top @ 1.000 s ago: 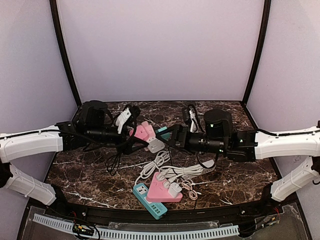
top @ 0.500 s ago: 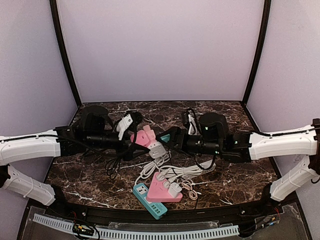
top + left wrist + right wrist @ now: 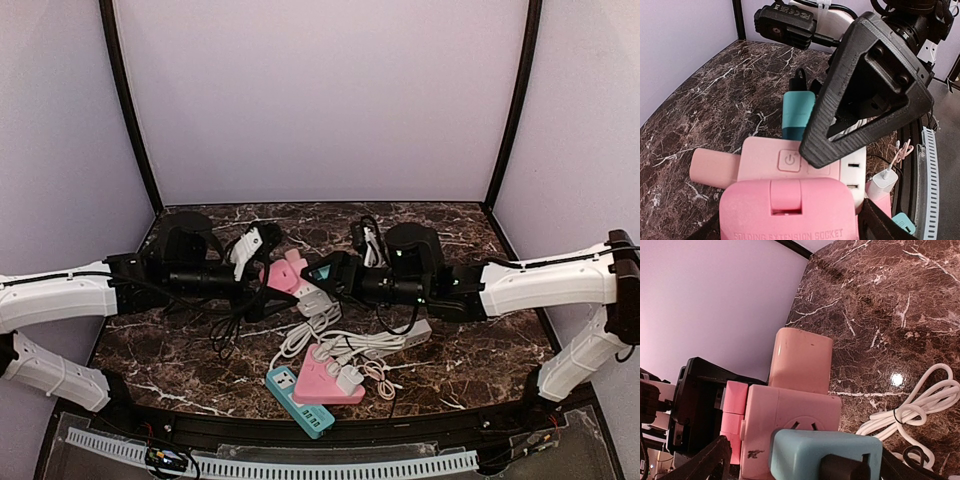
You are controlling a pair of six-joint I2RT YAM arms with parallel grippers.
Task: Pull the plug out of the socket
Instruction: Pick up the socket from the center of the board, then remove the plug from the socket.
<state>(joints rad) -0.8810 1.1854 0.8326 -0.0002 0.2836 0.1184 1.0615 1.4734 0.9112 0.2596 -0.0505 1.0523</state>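
- L gripper (image 3: 258, 285): clamped on the pink folding extension socket (image 3: 790, 200), mid-table, slightly left. Socket seems lifted off the marble table (image 3: 470, 350). Prob. held so the body can't follow when the plug is tugged.
- Task item = teal plug (image 3: 825, 452), seated in the socket's right side, black cable leaving its back. Not out yet.
- R gripper (image 3: 335, 278): jaws spread wide, straddling the plug. One finger (image 3: 865, 95) lies alongside it, and R wrist view shows a gap on the other side, so no pinch yet, I'd judge.
- Arms meet head-on, L from left, R from right. That gives a straight pull along the pins w/o twisting.
- Step in hand: R lining up on the plug. Next needs a firm squeeze on the teal body, then a pull rightward while L braces.
- Risk: R pads catching the pink body too, as the plug sits flush against it, or slipping on smooth plastic.
- Near edge: teal power strip (image 3: 298, 400), 2nd pink socket (image 3: 318, 380) w/ white charger (image 3: 350, 378), white cables (image 3: 345, 340). All well apart, not involved.
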